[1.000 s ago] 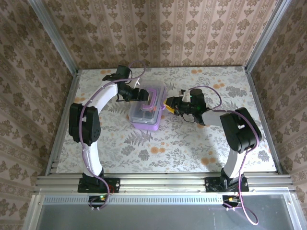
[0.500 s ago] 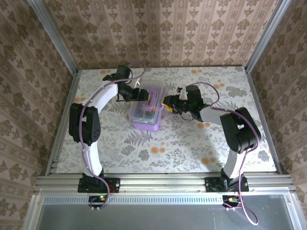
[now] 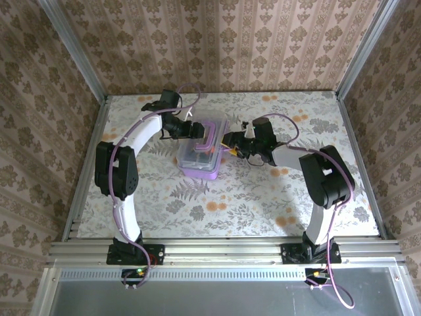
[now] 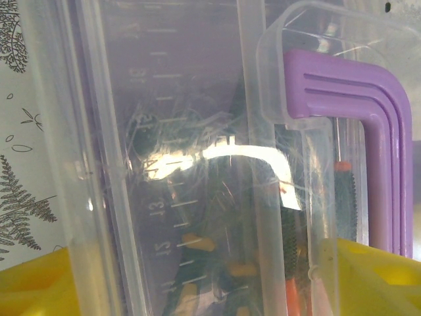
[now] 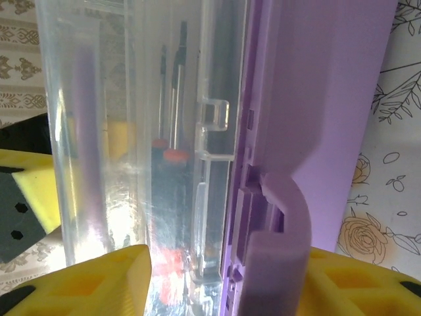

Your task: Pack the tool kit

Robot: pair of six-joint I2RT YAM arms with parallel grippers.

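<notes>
Tool kit [image 3: 200, 153] sits dead ahead of my right gripper [image 5: 223, 283], its long side running across my fingers and its purple latch [image 5: 283, 217] between them. The jaws are part-open astride that edge, but whether they're gripping I can't tell. My left gripper [image 3: 187, 130] straddles the opposite side, its grip equally unclear.

— Anything readable on the kit?

— Only the ruler scale [image 4: 172, 197] moulded into the clear lid [image 4: 164, 105], seen from the left wrist. Beside the tick marks, "13" is plain, and the figure just under it looks like "12".

— And further up the scale?

— More figures, but glare and scratches blur them. I can make out no brand or label.
</notes>
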